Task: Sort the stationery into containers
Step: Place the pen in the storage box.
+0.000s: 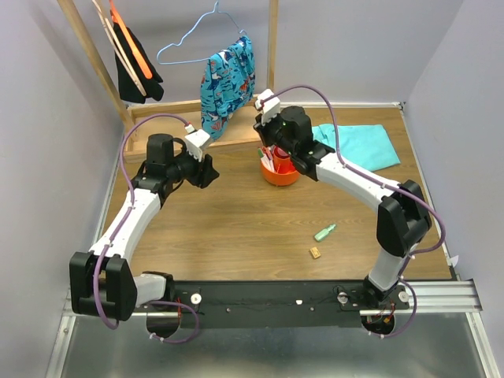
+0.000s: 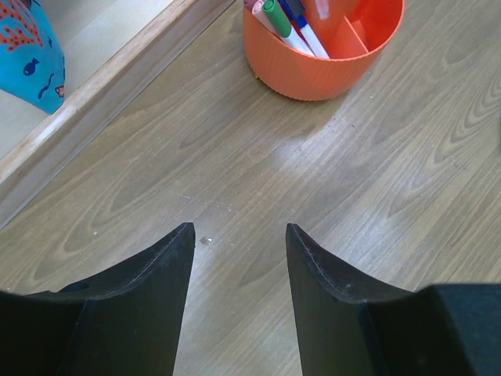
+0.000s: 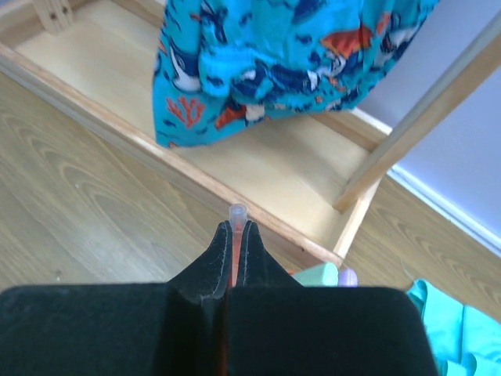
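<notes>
The round orange-red bowl (image 1: 281, 175) stands at the table's back middle, and its dividers and several pens (image 2: 291, 25) show in the left wrist view (image 2: 313, 66). Directly over it, my right gripper (image 1: 273, 151) is shut on a thin red pen with a clear cap (image 3: 237, 213), which sticks out past the fingertips (image 3: 237, 227). Mint and purple cap tops (image 3: 329, 274) peek up beneath it. My left gripper (image 2: 239, 229) hovers open and empty over bare wood, left of the bowl (image 1: 206, 169). A green highlighter (image 1: 324, 232) and a tan eraser (image 1: 315, 253) lie on the table at front right.
A long wooden rack base (image 3: 258, 160) runs along the back, just behind the bowl. A blue patterned garment (image 1: 228, 79) hangs over it, with more hangers and a black cloth (image 1: 134, 67) to the left. A teal cloth (image 1: 362, 146) lies at back right.
</notes>
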`<state>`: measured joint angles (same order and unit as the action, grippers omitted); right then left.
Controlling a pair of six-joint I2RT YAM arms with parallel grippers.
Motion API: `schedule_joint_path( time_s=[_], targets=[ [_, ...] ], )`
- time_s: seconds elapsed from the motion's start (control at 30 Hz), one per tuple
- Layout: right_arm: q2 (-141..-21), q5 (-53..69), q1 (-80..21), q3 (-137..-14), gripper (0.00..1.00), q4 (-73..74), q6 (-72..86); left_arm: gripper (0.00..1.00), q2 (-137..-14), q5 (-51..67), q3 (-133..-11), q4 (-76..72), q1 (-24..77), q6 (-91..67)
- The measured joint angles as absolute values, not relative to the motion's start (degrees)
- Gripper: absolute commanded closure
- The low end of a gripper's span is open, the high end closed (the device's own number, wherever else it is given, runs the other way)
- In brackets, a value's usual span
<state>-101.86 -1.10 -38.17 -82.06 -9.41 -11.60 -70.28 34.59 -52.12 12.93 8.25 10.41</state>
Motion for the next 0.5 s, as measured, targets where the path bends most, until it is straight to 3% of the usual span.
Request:
schedule_joint_path(
  time_s=[0.5],
  targets=[
    [-102.21,-1.43,-37.17,-75.68,0.99,-8.78,-11.62,0.39,-72.84,35.22,-52.21,11.60,8.25,8.88]
  ],
)
